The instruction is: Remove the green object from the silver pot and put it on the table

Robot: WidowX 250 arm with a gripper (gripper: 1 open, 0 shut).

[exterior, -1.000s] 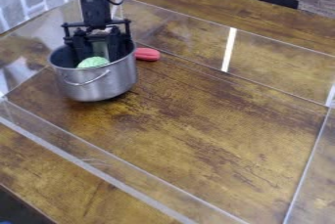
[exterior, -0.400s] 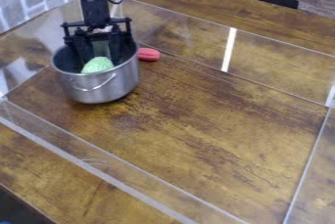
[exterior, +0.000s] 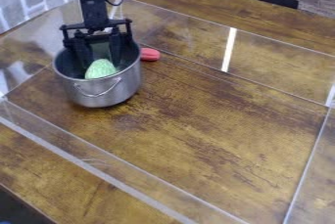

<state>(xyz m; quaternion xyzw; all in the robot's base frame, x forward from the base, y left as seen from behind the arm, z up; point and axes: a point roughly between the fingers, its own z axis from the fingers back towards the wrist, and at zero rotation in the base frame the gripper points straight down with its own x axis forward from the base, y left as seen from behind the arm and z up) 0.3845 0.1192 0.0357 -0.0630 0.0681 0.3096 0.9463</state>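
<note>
The silver pot (exterior: pixel 108 92) stands on the table (exterior: pixel 216 120) at the upper left. Inside it lies the pale green object (exterior: pixel 98 69), its top showing above the rim. From above, my black gripper (exterior: pixel 98 58) reaches down into the pot. Its fingers (exterior: pixel 73 50) stand apart on either side of the green object, near the pot's inner wall. The gripper looks open, and I see a gap between each finger and the green skin. The fingertips are hidden below the rim.
A small red object (exterior: pixel 148 55) lies on the table just right of the pot. Low clear acrylic walls (exterior: pixel 92 159) edge the surface at the front and sides. A bright reflection streak (exterior: pixel 230 50) marks the wood to the right.
The pot has shifted slightly down and right in the picture. The green object now shows more upright inside it. The gripper has rolled a little and stays in the pot.
</note>
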